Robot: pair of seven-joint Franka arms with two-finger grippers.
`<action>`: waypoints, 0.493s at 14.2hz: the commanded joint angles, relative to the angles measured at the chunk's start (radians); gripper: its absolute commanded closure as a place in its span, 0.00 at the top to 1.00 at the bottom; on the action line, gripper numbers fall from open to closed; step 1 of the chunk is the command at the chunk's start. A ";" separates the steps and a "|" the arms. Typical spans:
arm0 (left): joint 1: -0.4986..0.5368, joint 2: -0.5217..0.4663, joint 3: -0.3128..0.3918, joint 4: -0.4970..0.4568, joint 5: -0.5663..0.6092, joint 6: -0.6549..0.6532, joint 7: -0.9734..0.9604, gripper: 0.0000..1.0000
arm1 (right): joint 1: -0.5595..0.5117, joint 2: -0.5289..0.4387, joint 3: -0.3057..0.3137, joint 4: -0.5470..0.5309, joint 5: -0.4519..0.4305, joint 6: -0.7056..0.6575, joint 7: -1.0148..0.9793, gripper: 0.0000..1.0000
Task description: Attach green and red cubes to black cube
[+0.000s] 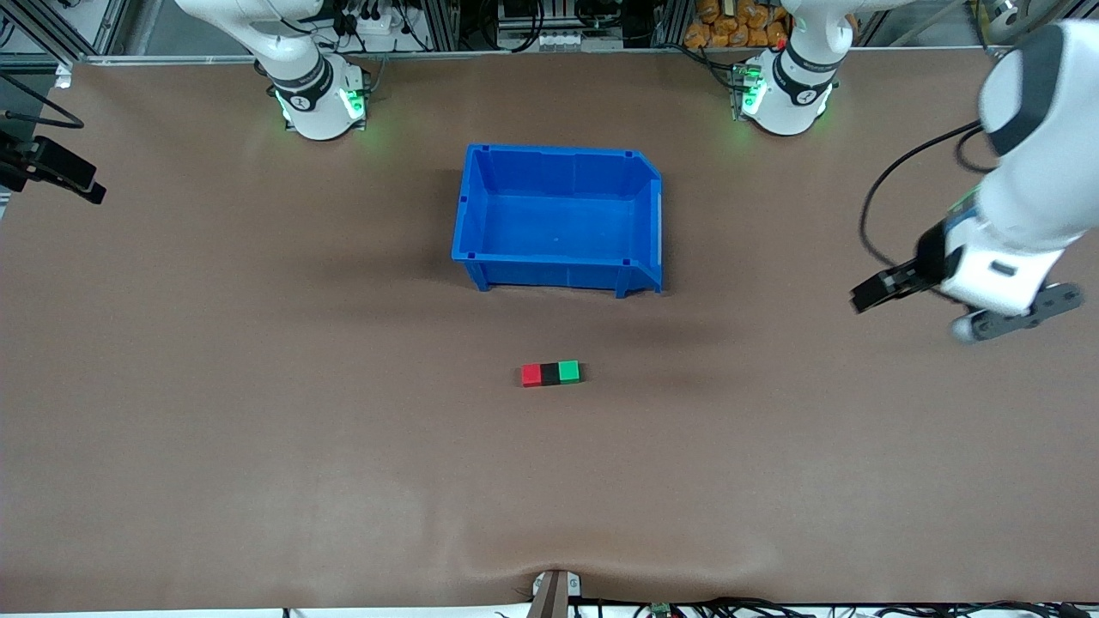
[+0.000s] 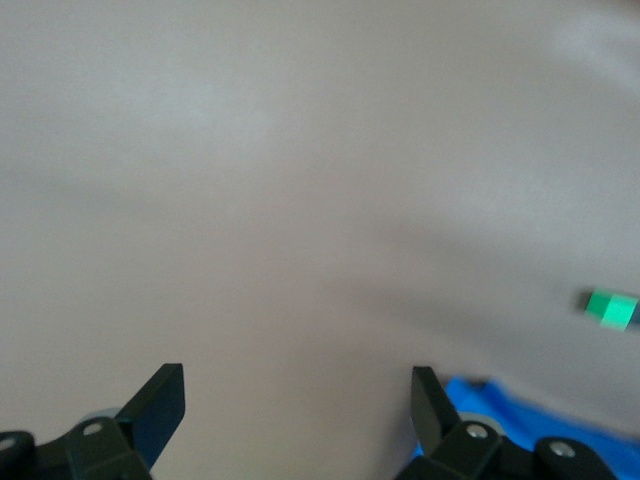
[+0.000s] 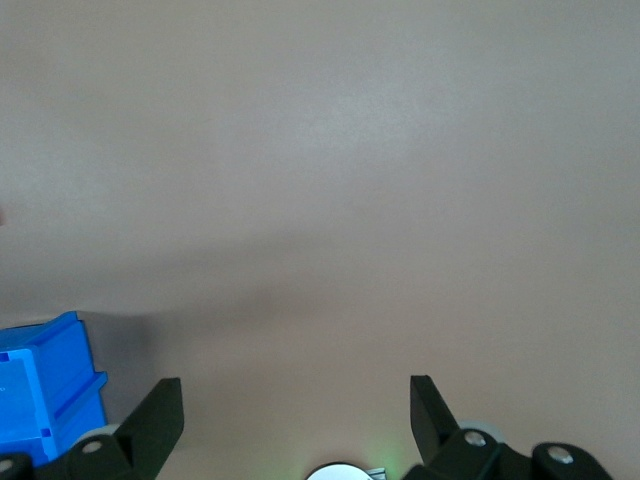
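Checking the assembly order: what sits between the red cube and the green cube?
The black cube sits between the red cube and green cube, touching both in one row, as the front view shows.

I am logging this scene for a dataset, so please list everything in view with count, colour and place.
red cube: one, red, on the table nearer the front camera than the bin, touching the black cube at the end toward the right arm.
black cube: one, black, the middle of the row, between the red and green cubes.
green cube: one, green, touching the black cube at the end toward the left arm.
bin: one, blue, with nothing in it, mid-table between the arm bases and the cubes.
table: one, brown.
left gripper: one, black fingers, open, holding nothing, over the table's left-arm end.
right gripper: one, black fingers, open, holding nothing, over bare table beside the bin.
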 commanded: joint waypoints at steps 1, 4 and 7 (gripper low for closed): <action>-0.074 -0.066 0.129 -0.011 -0.044 -0.115 0.249 1.00 | 0.003 0.011 0.000 0.030 0.021 -0.015 -0.006 1.00; -0.069 -0.083 0.129 0.009 -0.034 -0.179 0.375 1.00 | 0.002 0.011 0.000 0.030 0.043 0.021 -0.005 1.00; -0.066 -0.076 0.126 0.071 -0.043 -0.186 0.369 1.00 | 0.003 0.011 0.000 0.030 0.050 0.023 -0.006 1.00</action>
